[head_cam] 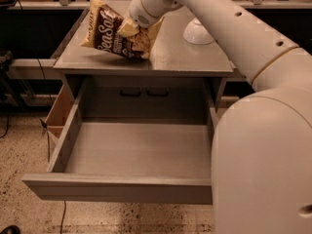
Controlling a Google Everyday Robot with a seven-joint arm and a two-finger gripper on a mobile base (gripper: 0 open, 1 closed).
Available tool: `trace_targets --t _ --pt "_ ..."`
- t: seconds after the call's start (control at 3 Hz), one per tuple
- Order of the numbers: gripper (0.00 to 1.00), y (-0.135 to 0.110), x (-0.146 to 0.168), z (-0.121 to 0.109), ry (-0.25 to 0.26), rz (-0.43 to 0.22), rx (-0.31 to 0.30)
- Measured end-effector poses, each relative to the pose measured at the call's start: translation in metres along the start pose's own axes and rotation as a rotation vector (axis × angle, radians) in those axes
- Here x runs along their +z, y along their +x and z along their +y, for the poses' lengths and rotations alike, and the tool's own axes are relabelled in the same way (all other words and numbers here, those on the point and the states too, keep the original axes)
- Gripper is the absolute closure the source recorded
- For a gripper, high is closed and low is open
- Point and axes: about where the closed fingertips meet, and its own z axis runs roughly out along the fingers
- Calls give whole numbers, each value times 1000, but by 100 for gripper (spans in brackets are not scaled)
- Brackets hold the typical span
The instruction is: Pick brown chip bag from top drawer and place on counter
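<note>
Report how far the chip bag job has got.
Done: the chip bag is out of the drawer, whose floor is bare, and is up over the counter. In hand: the gripper is at the bag's right end, and the bag is tilted with its lower edge at or near the counter, left of the white bowl. Left: leave the bag resting on the counter and pull the arm clear.
</note>
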Motion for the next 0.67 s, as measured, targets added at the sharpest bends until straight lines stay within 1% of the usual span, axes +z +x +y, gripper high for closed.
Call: trace_targets --t 0.33,0.67 --pt "45 30 34 21 -38 56 -8" --pt "14 31 35 22 -43 62 -16"
